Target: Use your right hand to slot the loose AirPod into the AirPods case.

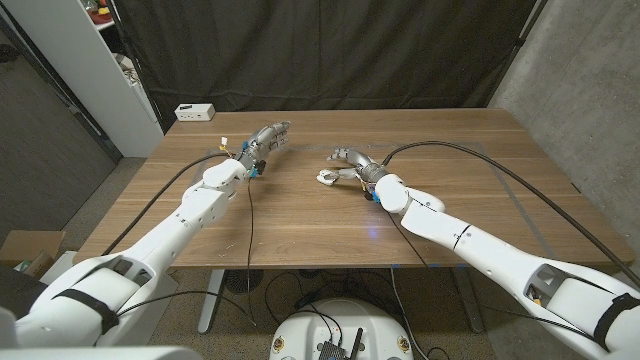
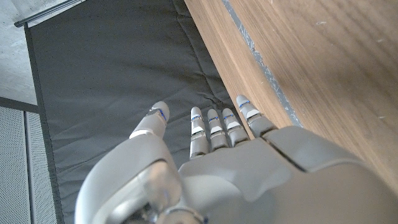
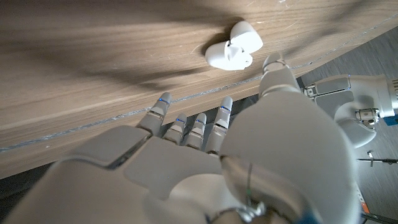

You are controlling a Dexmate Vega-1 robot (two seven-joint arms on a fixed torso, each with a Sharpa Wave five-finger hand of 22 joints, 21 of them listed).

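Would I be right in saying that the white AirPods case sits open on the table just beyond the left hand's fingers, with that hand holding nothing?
Not quite: the AirPods case lies open on the table just beyond the right hand, not the left, as the right wrist view shows. The head view agrees, with the case at the right hand's fingertips. That hand holds nothing.

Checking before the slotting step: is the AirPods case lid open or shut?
Open. In the right wrist view the AirPods case shows its lid swung up from the base.
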